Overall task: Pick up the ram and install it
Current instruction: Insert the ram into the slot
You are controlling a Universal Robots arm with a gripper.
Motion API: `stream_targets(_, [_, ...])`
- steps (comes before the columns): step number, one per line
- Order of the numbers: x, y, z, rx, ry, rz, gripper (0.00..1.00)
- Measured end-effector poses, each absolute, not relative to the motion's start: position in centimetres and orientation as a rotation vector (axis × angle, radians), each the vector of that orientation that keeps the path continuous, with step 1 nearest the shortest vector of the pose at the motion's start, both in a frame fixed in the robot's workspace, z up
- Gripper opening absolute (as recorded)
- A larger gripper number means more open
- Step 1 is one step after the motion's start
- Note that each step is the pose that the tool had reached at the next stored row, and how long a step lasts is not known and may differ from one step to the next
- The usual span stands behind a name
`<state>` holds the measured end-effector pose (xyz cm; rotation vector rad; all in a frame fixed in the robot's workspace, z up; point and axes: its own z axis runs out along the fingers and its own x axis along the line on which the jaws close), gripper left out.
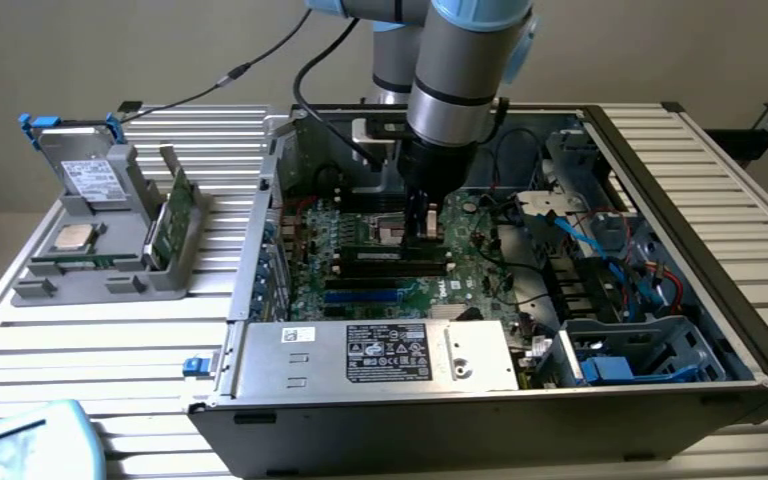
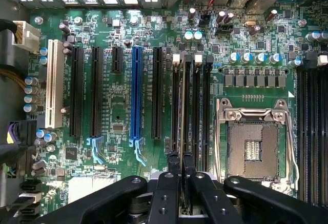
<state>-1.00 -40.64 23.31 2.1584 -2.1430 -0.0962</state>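
1. I see my arm [image 1: 454,70] reaching straight down into an open computer case [image 1: 704,300] that lies on a slatted metal table [image 1: 117,340]
2. The gripper [image 2: 181,161] is low over the green motherboard [image 2: 118,111], near the middle of the case
3. In the wrist view, the two black fingers [image 2: 169,193] are pressed together on the ram [image 2: 183,111], pinching its thin edge between them
4. The ram stands on edge, seen from above as a narrow pale line. It runs lengthwise along a bank of long black memory slots [image 2: 197,111]
5. I cannot tell whether the ram is fully seated in its slot or just resting at its mouth
6. That bank of slots lies between the square metal processor socket [image 2: 253,142] on one side and a blue expansion slot [image 2: 136,96] on the other, with a white slot [image 2: 51,83] farther off past the blue one
7. In the exterior view, a silver power supply [image 1: 371,355] with a dark label sits at the near end of the case
8. On the exterior view's left, well apart from the case, a grey holder [image 1: 104,250] on the table carries a drive and an upright green card [image 1: 171,215]
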Motion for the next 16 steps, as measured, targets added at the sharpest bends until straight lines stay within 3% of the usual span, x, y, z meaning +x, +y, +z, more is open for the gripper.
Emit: stream_targets(16, [-0.98, -40.44, 22.77, 2.151, -2.132, -0.075, 0.13])
